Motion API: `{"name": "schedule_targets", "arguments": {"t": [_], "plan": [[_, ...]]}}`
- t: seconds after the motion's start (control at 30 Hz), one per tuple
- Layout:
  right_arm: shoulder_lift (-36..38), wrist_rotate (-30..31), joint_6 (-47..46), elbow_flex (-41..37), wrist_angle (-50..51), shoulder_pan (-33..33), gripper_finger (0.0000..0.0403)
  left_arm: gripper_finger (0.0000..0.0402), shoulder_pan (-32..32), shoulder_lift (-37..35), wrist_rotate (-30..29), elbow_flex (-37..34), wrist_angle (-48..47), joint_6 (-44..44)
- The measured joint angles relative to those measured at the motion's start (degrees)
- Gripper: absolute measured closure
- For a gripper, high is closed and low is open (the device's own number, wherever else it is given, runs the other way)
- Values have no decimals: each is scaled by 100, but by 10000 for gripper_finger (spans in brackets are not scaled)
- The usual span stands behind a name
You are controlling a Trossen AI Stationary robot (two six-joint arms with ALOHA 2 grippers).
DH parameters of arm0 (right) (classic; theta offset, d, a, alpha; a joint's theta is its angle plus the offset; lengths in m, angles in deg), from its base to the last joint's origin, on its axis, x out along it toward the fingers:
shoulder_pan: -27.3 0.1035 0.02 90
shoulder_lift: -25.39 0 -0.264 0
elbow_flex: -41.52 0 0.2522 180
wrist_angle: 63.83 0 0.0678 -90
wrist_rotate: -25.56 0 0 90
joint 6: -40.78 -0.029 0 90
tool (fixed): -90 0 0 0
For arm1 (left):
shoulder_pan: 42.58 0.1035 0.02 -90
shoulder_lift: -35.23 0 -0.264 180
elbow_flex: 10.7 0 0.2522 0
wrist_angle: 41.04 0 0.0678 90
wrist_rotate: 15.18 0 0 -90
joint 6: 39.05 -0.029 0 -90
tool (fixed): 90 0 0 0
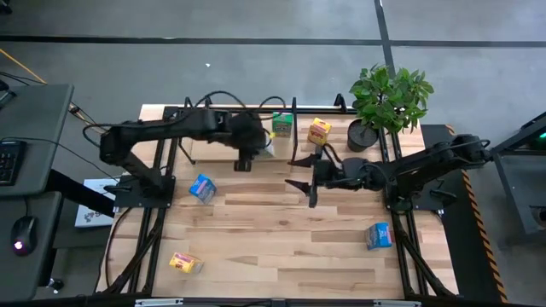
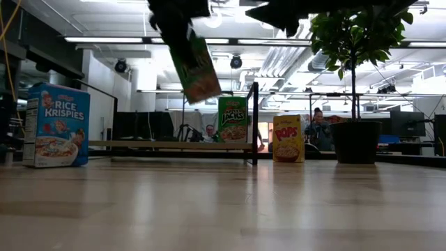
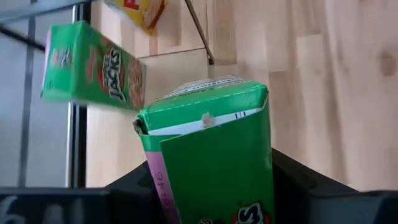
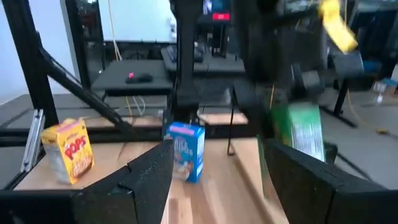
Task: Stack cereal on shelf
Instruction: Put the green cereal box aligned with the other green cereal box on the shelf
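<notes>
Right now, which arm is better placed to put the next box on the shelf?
Left. The left gripper already holds a green cereal box up in the air near the shelf. The right gripper is open and empty over the table.

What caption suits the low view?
Left pincer carries a green cereal box above the shelf.

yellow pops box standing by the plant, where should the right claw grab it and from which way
Probably from above, pinching the yellow Pops box across its two broad printed faces near the top. It stands upright, narrow in depth, apart from the potted plant and the shelf, so the upper half is clear. The right claw is open nearby.
</notes>
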Motion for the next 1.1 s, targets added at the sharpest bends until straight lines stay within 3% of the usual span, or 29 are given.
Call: {"name": "schedule_targets", "arguments": {"t": [0.17,0.4,0.53,0.83,1.1], "plan": [[304,15,-26,0,-36,-2,158,234,201,571,36,2,357,-819],[338,13,-77,-1,51,0,158,234,426,1141,275,2,1155,-1155],[336,13,-145,-2,79,0,158,234,604,1209,381,3,1569,-1198],[336,13,-188,-2,104,0,158,233,846,1211,514,7,1506,-1193],[336,13,-189,-2,78,0,158,206,846,1211,649,7,1542,-1392]]}}
